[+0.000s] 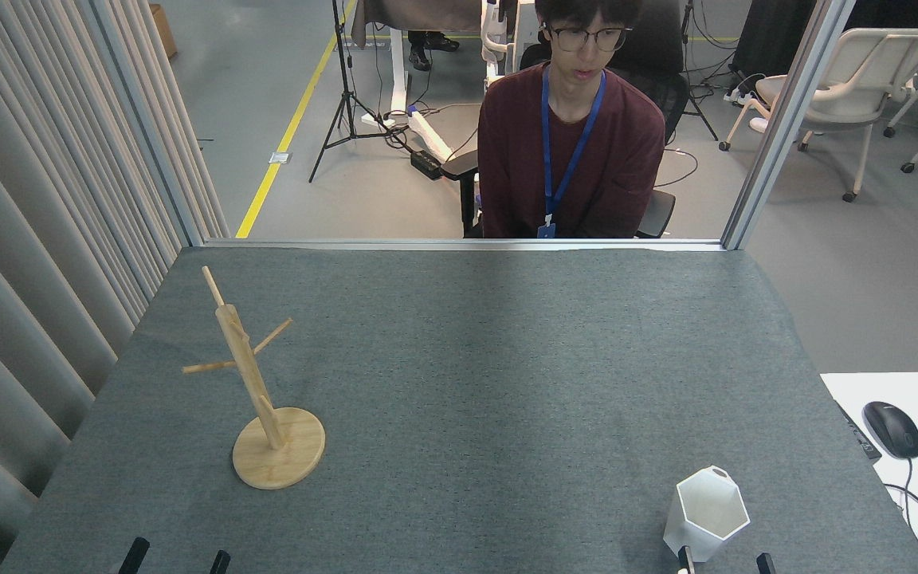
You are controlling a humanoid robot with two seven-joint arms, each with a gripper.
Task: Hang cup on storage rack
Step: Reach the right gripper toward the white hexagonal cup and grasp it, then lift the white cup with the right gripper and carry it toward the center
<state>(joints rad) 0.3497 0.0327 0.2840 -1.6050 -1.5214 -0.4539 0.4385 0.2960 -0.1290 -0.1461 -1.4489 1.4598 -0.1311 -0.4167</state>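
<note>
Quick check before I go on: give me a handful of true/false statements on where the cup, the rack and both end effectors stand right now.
1. The cup stands upright on the table. True.
2. The cup hangs on a peg of the storage rack. False: all the pegs are bare, and the cup sits far to the rack's right.
3. The right end effector has its fingertips at the bottom edge, just below the cup. True.
4. The left end effector grips the rack's base. False: its fingertips are apart from the base, holding nothing.
5. The rack lies tipped over. False: it stands on its disc base.
</note>
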